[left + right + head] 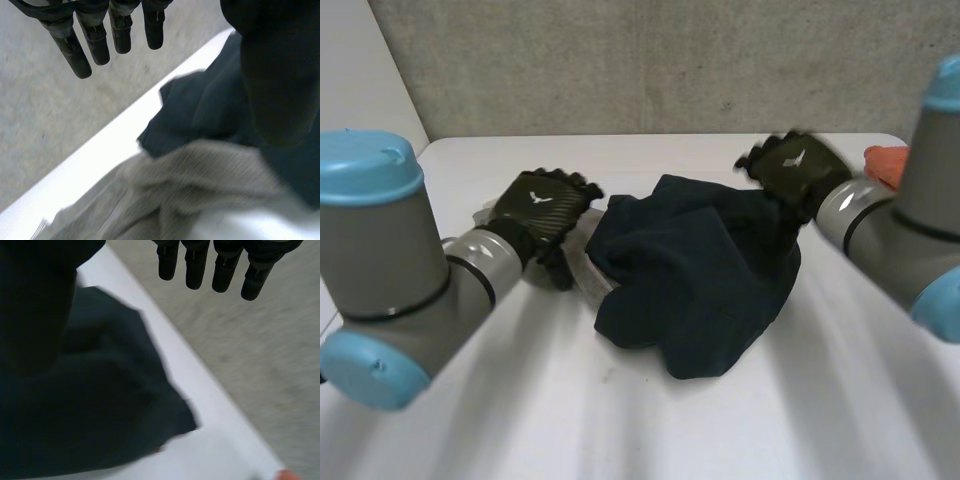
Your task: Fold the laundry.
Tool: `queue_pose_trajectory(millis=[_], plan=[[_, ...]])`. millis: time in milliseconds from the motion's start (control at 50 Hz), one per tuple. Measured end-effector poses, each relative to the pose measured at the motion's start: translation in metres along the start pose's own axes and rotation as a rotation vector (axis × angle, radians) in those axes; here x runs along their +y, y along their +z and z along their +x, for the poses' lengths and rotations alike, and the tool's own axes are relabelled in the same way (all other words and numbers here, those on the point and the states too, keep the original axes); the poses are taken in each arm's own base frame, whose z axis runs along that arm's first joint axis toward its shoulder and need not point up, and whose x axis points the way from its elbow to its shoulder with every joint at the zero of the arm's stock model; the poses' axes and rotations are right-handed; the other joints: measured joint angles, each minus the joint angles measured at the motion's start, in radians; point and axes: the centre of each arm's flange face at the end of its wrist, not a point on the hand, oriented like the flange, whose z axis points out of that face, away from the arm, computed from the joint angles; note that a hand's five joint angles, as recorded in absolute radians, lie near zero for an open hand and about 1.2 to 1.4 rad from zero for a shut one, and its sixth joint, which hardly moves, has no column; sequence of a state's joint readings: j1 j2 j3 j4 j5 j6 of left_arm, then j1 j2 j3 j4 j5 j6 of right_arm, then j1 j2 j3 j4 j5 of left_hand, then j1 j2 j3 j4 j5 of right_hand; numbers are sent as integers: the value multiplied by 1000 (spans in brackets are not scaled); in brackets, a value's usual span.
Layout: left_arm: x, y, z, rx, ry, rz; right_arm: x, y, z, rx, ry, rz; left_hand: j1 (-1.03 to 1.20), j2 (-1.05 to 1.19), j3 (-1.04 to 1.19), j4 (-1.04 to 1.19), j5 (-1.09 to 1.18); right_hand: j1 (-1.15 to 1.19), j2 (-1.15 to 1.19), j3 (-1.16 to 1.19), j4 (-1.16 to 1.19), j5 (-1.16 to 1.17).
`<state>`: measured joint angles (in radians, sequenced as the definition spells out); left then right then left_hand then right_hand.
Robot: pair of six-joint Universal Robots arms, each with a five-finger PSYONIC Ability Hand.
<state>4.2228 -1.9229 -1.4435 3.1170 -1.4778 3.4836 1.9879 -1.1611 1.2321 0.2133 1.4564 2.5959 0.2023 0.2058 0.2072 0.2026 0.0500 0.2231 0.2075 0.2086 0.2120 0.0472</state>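
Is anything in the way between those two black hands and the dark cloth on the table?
Nothing visible does. The left hand sits at the left edge of the dark cloth and the right hand at its far right corner, both with straight fingers. A grey cloth pokes out from under it on the left hand's side.

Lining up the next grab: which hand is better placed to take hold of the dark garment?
Probably the right hand: open, at the dark garment's far corner, cloth under its palm. The left hand, also open, sits by the grey cloth instead.
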Motion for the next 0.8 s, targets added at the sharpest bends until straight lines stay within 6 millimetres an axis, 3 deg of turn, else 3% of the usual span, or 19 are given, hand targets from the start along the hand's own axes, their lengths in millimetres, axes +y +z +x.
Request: queue_pose_trajectory(millis=[120, 220, 260, 340, 400, 420, 460, 480, 540, 620, 720, 740, 780, 800], plan=[[41, 39, -33, 21, -12, -82, 29, 10, -38, -107, 67, -48, 0, 0, 0, 0, 0, 0, 0, 0, 0, 0], [76, 61, -36, 91, -15, -138, 53, 25, -63, -139, 101, -37, 0, 0, 0, 0, 0, 4, 5, 4, 3, 3], [85, 67, -34, 113, -13, -148, 59, 31, -69, -139, 105, -28, 0, 0, 0, 0, 0, 176, 185, 170, 165, 165], [93, 77, -27, 129, 0, -133, 65, 36, -73, -130, 106, -13, 50, 48, 47, 41, 31, 724, 805, 789, 787, 741], [91, 85, -22, 119, 17, -96, 62, 35, -68, -113, 107, 1, 467, 424, 406, 413, 390, 838, 941, 938, 955, 893], [90, 87, -20, 111, 25, -81, 59, 34, -65, -103, 107, 9, 533, 471, 467, 474, 450, 838, 944, 947, 971, 899], [87, 91, -19, 91, 38, -56, 53, 30, -56, -82, 108, 27, 897, 855, 843, 858, 822, 838, 944, 950, 972, 901], [84, 93, -19, 75, 44, -44, 49, 27, -51, -69, 108, 38, 917, 942, 927, 943, 882, 838, 944, 950, 972, 900], [77, 99, -25, 11, 60, -15, 37, 19, -34, -29, 110, 73, 917, 972, 960, 988, 890, 838, 944, 963, 975, 900], [59, 104, -48, -125, 71, 32, 20, 7, -10, 30, 111, 125, 917, 974, 971, 995, 890, 868, 944, 964, 981, 900], [13, 100, -107, -359, 69, 151, 1, -5, 16, 95, 114, 186, 917, 974, 971, 996, 890, 890, 944, 965, 981, 921], [-5, 94, -130, -437, 65, 204, -6, -9, 24, 115, 117, 208, 917, 975, 980, 996, 890, 890, 944, 972, 981, 928], [-21, 88, -151, -503, 62, 248, -9, -11, 29, 125, 119, 221, 917, 975, 980, 996, 890, 890, 944, 976, 981, 932], [-36, 80, -174, -573, 58, 295, -13, -13, 33, 131, 120, 233, 917, 978, 980, 996, 890, 890, 944, 977, 981, 933]])
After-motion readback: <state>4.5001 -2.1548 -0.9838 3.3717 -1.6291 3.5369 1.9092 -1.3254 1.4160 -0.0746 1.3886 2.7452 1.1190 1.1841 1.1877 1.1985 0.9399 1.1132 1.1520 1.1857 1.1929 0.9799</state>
